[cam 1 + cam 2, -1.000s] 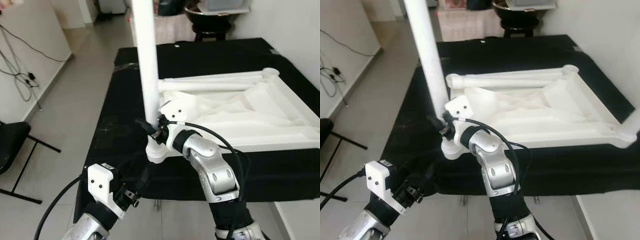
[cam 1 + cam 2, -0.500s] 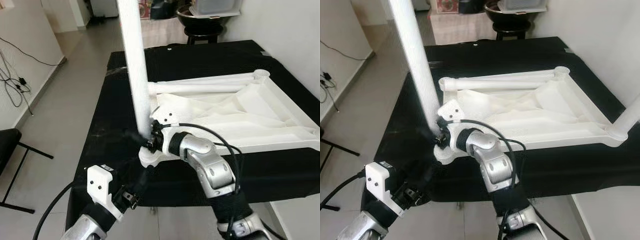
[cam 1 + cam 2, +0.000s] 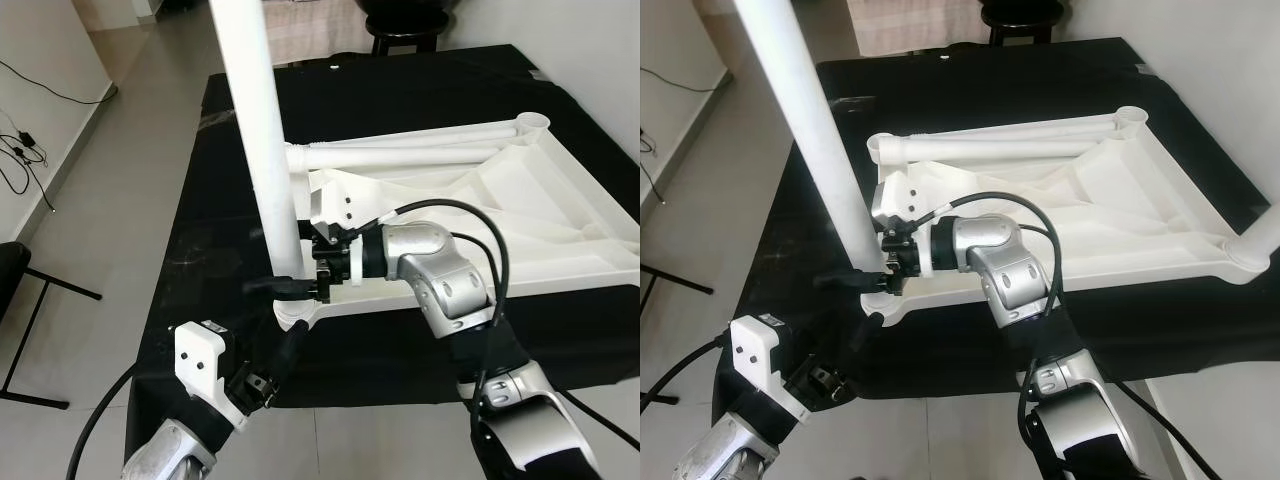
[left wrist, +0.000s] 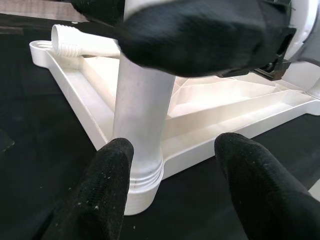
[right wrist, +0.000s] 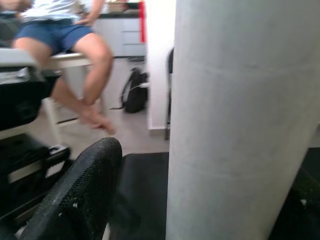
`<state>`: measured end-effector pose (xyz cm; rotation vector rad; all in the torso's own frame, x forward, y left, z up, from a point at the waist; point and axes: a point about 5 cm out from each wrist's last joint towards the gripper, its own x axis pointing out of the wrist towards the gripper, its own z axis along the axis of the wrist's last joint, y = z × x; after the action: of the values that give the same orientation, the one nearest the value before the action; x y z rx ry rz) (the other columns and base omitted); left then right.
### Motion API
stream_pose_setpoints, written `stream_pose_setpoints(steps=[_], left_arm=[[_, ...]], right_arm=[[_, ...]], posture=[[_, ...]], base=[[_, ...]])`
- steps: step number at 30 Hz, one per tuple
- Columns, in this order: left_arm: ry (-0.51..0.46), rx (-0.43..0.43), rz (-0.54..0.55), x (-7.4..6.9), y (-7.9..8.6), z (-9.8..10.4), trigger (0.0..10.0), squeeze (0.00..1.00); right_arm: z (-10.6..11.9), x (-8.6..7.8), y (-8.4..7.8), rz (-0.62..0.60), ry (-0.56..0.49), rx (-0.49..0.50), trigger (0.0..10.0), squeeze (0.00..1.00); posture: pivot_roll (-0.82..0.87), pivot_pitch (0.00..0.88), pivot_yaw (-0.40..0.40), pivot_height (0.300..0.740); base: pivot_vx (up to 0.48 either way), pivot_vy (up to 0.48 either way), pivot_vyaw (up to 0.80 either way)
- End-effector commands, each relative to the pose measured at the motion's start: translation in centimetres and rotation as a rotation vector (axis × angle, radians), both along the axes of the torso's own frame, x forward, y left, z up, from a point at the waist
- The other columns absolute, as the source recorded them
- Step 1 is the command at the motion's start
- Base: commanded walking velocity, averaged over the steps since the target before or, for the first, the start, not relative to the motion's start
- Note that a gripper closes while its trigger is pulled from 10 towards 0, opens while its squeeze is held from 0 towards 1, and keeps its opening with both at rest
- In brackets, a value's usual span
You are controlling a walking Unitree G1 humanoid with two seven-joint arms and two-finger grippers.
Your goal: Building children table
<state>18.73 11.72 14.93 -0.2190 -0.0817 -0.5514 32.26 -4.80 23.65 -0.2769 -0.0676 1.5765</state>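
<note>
The table top (image 3: 520,215) lies upside down on the black-covered worktop (image 3: 420,85), underside up so that its corner sockets face the robot and legs can go in from above. Taking the upright leg (image 3: 262,150) as the landmark: to its left and below, the left gripper (image 3: 290,345) sits just beside the corner socket (image 4: 142,187) that the leg stands in, its fingers (image 4: 102,185) apart on either side of the leg's base without closing on it, probably to steady the corner or guide the seating. The leg itself rises tilted from that near-left corner of the top. To its right, the right gripper (image 3: 300,283) reaches in from the table-top side and has its fingers around the leg low down, but open, apparently to turn or press it home. Further right, a second leg (image 3: 400,158) lies flat along the far edge of the top, waiting.
</note>
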Motion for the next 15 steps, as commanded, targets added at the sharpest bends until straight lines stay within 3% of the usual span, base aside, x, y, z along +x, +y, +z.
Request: stream_pose_setpoints(steps=[1, 2, 3, 10, 15], left_arm=[[0.008, 0.000, 0.003, -0.39, -0.02, 0.08, 10.0, 0.00], [0.008, -0.001, 0.003, -0.43, -0.03, 0.09, 10.0, 0.00], [0.008, -0.001, 0.004, -0.48, -0.05, 0.12, 10.0, 0.00], [0.009, -0.003, 0.004, -0.51, -0.11, 0.16, 10.0, 0.00], [0.009, -0.004, 0.003, -0.47, -0.13, 0.16, 10.0, 0.00]], right_arm=[[0.16, -0.58, 0.81, 0.139, 0.000, -0.022, 10.0, 0.00], [0.25, -0.55, 0.73, 0.163, 0.004, -0.029, 7.5, 0.00], [0.29, -0.57, 0.57, 0.192, 0.014, -0.038, 0.0, 0.00], [0.24, -0.65, 0.12, 0.267, 0.036, -0.054, 0.0, 0.00], [-0.01, -0.56, 0.05, 0.257, 0.035, -0.051, 0.0, 0.00]], posture=[[0.08, 0.172, 0.027, 0.740], [0.08, 0.172, 0.027, 0.740], [0.08, 0.176, 0.026, 0.740], [0.08, 0.180, 0.024, 0.740], [0.07, 0.179, 0.024, 0.740]], base=[[0.000, 0.000, 0.00], [0.000, 0.000, 0.00], [0.000, 0.000, 0.00], [0.000, 0.000, 0.00], [0.000, 0.000, 0.00]])
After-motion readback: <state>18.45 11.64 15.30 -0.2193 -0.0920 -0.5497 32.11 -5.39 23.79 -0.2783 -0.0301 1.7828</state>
